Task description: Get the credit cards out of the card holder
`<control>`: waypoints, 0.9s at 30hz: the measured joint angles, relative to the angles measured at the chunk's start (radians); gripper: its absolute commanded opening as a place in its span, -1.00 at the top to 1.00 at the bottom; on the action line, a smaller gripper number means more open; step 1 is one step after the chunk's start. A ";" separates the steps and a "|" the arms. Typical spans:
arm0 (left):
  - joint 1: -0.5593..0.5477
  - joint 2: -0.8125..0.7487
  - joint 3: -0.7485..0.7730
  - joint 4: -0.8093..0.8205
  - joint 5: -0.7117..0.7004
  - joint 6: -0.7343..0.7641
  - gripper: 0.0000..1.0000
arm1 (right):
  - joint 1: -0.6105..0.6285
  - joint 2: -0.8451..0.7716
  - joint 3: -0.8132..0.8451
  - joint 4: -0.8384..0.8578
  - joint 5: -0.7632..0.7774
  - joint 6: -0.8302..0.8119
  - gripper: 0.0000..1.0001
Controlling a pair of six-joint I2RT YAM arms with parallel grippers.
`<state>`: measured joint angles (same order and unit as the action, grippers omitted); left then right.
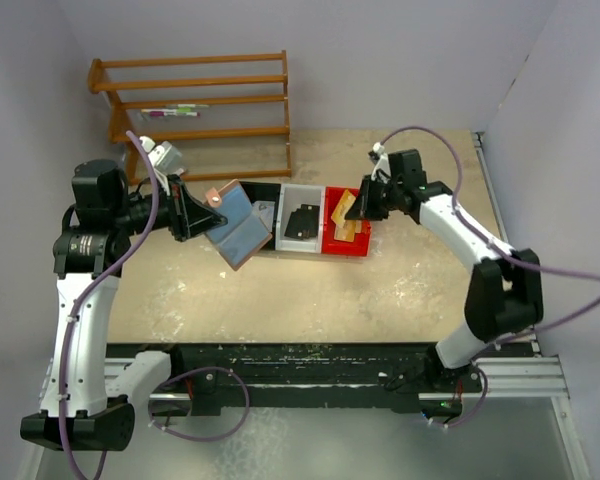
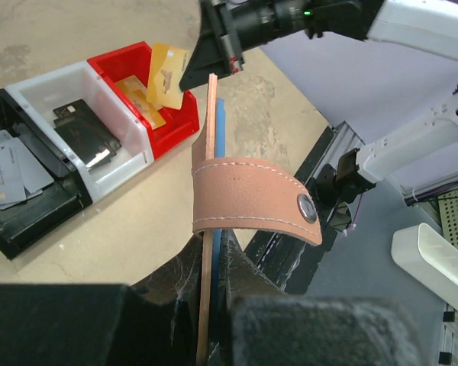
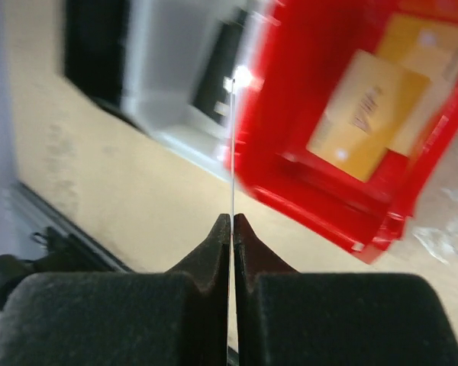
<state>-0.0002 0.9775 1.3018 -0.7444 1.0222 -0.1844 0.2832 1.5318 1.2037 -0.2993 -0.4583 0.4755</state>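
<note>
My left gripper [image 1: 202,215] is shut on the pinkish-brown card holder [image 1: 242,228] and holds it open above the table, its blue lining facing up. In the left wrist view the card holder [image 2: 211,168] stands edge-on between the fingers, and its strap tab [image 2: 252,202] curves across the front. My right gripper [image 1: 363,205] is shut on a golden-yellow credit card [image 1: 346,207] above the red bin [image 1: 332,245]. That card shows edge-on as a thin line [image 3: 233,145] in the right wrist view, and face-on [image 2: 168,76] in the left wrist view. More golden cards [image 3: 366,114] lie in the red bin.
Three bins stand in a row: a black bin [image 2: 30,221] holding grey cards, a white bin [image 1: 302,245] holding black cards, and the red bin [image 2: 175,126]. A wooden rack [image 1: 195,100] stands at the back left. The table's right edge is near the right arm.
</note>
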 measured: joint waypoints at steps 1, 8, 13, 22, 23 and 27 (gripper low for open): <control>0.000 0.000 0.000 -0.009 -0.001 0.011 0.93 | 0.000 0.034 0.008 -0.026 0.017 -0.019 1.00; 0.000 -0.013 0.000 -0.056 0.022 0.058 0.91 | -0.001 0.265 0.071 -0.157 0.122 -0.120 1.00; 0.000 -0.022 0.000 -0.062 0.047 0.066 0.91 | -0.002 0.282 0.127 -0.176 0.164 -0.145 1.00; 0.000 -0.026 0.000 -0.062 0.070 0.064 0.90 | 0.013 0.307 0.160 -0.168 0.181 -0.155 0.98; 0.000 -0.026 0.000 -0.062 0.072 0.063 0.89 | 0.015 0.315 0.160 -0.169 0.183 -0.155 0.92; 0.000 -0.026 0.006 -0.061 0.080 0.050 0.88 | 0.021 0.331 0.160 -0.180 0.195 -0.158 0.67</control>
<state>-0.0006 0.9516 1.3075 -0.8051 1.1027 -0.1349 0.3046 1.8629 1.3636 -0.4793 -0.2630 0.3172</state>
